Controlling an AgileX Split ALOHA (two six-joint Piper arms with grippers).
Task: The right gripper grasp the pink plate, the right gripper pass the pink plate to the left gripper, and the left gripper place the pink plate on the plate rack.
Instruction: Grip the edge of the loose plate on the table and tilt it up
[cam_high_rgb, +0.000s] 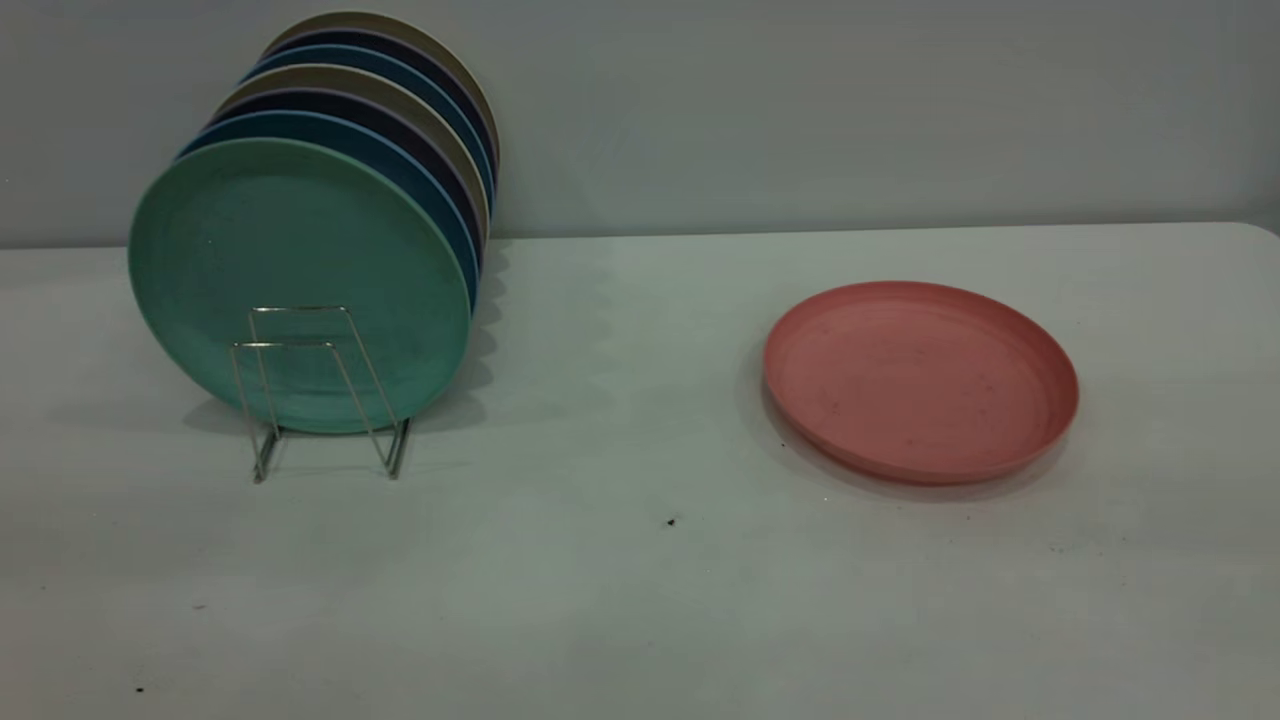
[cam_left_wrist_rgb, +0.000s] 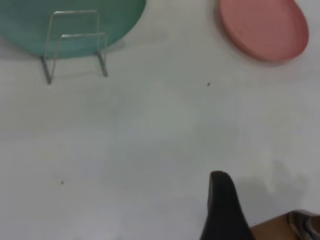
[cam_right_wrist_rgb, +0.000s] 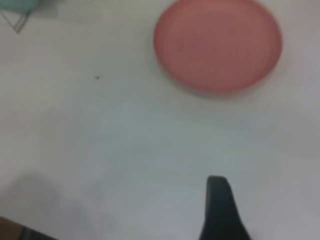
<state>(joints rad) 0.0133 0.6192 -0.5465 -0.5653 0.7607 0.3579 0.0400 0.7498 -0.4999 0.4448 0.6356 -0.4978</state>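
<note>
The pink plate (cam_high_rgb: 920, 380) lies flat on the white table at the right; it also shows in the left wrist view (cam_left_wrist_rgb: 263, 27) and the right wrist view (cam_right_wrist_rgb: 217, 45). The plate rack (cam_high_rgb: 320, 395) stands at the left, holding several upright plates, with a green plate (cam_high_rgb: 300, 270) at the front. Its two front wire loops stand free in front of the green plate. Neither arm shows in the exterior view. My left gripper (cam_left_wrist_rgb: 220, 197) and my right gripper (cam_right_wrist_rgb: 217, 197) each show only as one black part above bare table, well short of the pink plate.
Blue, dark and beige plates (cam_high_rgb: 400, 120) stand behind the green one. The rack also shows in the left wrist view (cam_left_wrist_rgb: 75, 45). The table's near edge shows brown in the left wrist view (cam_left_wrist_rgb: 272, 231). A grey wall (cam_high_rgb: 800, 110) backs the table.
</note>
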